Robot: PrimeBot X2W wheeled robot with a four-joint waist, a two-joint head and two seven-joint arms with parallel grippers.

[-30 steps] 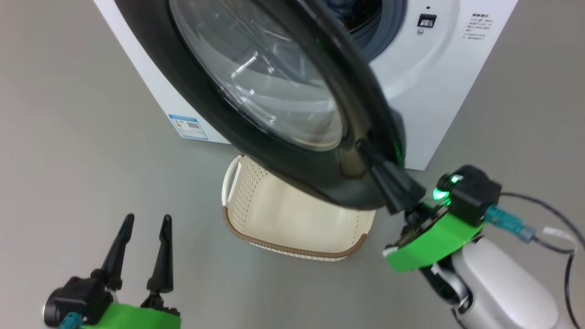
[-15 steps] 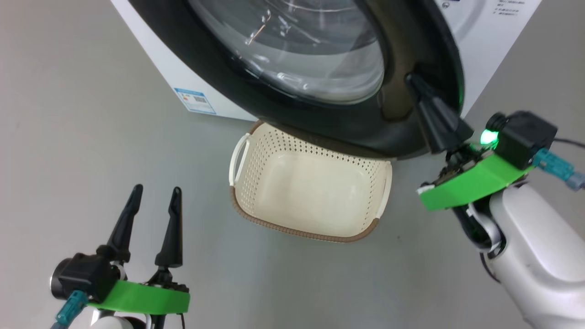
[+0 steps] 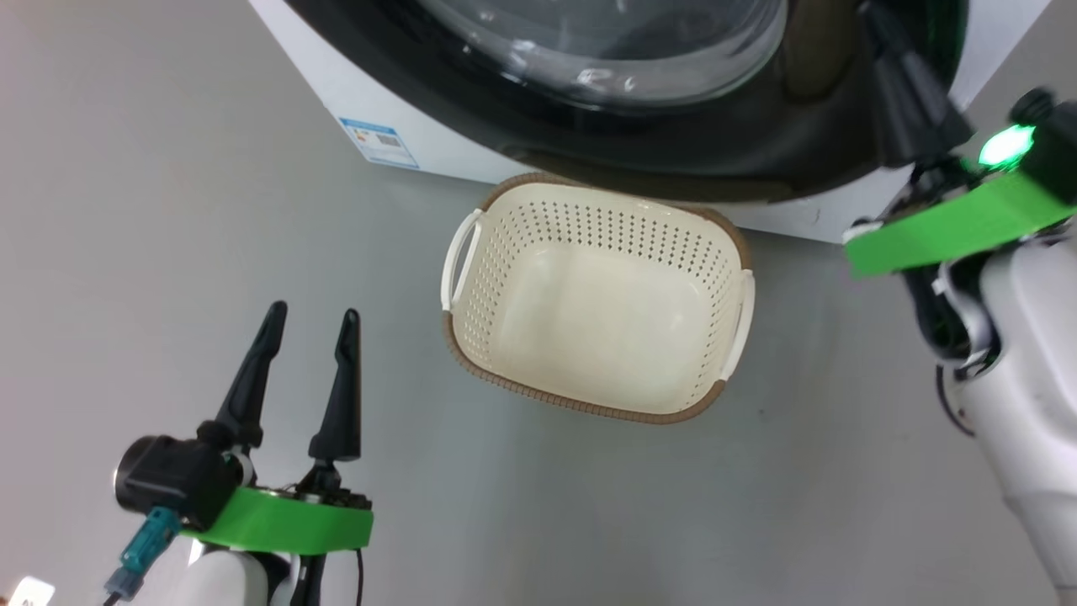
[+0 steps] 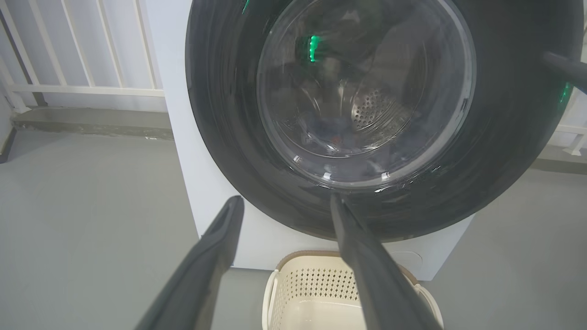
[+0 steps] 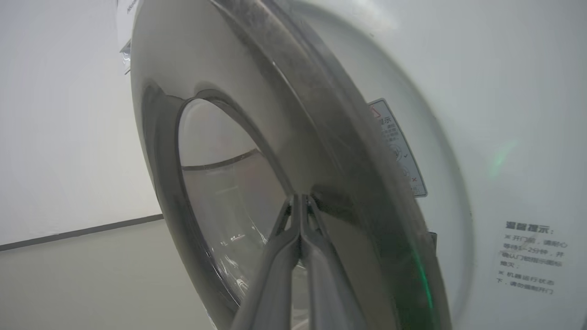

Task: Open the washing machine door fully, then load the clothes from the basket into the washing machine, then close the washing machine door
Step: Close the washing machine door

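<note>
Head view first: the washing machine door lies across the front of the washing machine at the far side of the scene. Its glossy black rim curves over the white body and the glass sinks inward, away from me. It has not latched; from the right wrist view the door still stands well off the white front.

Through the glass in the left wrist view I can make out the steel drum and something dark and bluish low inside, too blurred for me to call it the clothes.

My right gripper is up at the door's right side. Its fingers are pressed together with nothing between them, and in the right wrist view the paired tips rest against the shiny face just beside the window. A warning sticker sits on the machine front just past the rim.

Just near of the machine, below the door, the basket stands upright on the grey floor, its bare cream bottom showing. The blue label is low on the machine's left.

My left gripper hangs at the near left, well apart from the basket, fingers spread wide and holding nothing. In its own view the tips frame the door's lower rim, with a white railing far left
</note>
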